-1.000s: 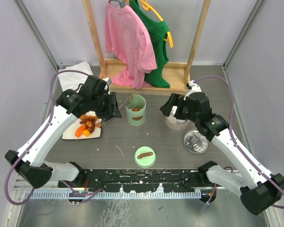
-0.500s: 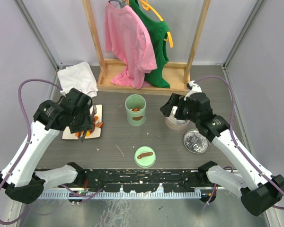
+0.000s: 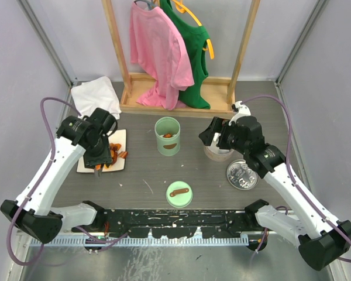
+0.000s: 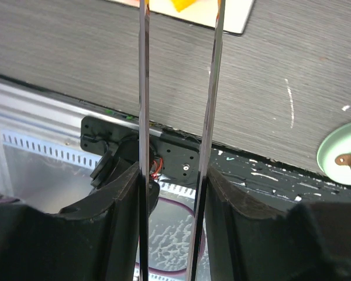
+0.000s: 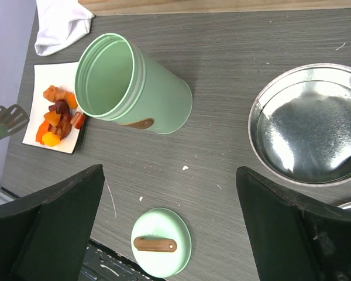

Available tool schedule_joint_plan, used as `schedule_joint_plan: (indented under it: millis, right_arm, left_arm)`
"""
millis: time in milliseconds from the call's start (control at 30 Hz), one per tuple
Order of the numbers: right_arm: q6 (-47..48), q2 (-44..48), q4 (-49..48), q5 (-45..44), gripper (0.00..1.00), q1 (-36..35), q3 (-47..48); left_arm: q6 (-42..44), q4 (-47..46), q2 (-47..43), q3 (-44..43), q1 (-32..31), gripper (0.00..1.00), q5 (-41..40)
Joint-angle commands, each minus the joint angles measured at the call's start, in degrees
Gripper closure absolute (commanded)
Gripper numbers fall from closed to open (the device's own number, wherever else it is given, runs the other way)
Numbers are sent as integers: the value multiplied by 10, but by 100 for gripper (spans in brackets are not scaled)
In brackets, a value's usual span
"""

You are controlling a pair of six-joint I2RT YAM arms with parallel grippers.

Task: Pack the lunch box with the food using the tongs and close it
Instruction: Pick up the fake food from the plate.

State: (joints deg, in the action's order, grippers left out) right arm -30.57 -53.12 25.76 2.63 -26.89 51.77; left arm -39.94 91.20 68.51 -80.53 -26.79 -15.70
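Observation:
The food (image 3: 109,153), a heap of orange, red and dark pieces, lies on a white plate (image 3: 121,137) at the left. My left gripper (image 3: 99,158) hangs over that plate, shut on the tongs (image 4: 143,88). Their two thin arms run up between my fingers (image 4: 120,199) toward the plate corner (image 4: 237,17). The lunch box (image 3: 167,136) is a green cylinder standing open, with a small brown-orange piece inside. Its green lid (image 3: 179,194) with a brown strap lies nearer the front. My right gripper (image 5: 169,170) is open and holds nothing, above the table right of the lunch box (image 5: 134,88).
A metal bowl (image 5: 310,123) sits under my right arm and a shiny round metal lid (image 3: 243,174) lies beside it. A white cloth (image 3: 95,96) lies behind the plate. A wooden rack (image 3: 181,105) with a pink and a green shirt stands at the back.
My left arm has swung left from the lunch box, carrying the tongs, and now hangs over the food plate. The right arm has not moved.

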Motion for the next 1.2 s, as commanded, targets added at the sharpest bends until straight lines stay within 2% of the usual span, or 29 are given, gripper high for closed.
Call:
schedule_joint_plan:
  millis: [0,233,633,933,1167]
  right_arm:
    - [20,23,-14,-16,0,2,-1]
    - [52,19,-12,-27,0,3,3]
    - [88,16,-5,-48,0,3,15]
    - [103,13,1,-63,0,3,22]
    - [105,8,1,-62,0,4,24]
  left_arm:
    - [44,101,-3,24,60,57,4]
    - [90,99,20,36,107,56,23]
    - [116,88,100,43,107,55,35]
    - [100,98,124,34,108,56,-20]
    - [109,86,137,45,107,56,-9]
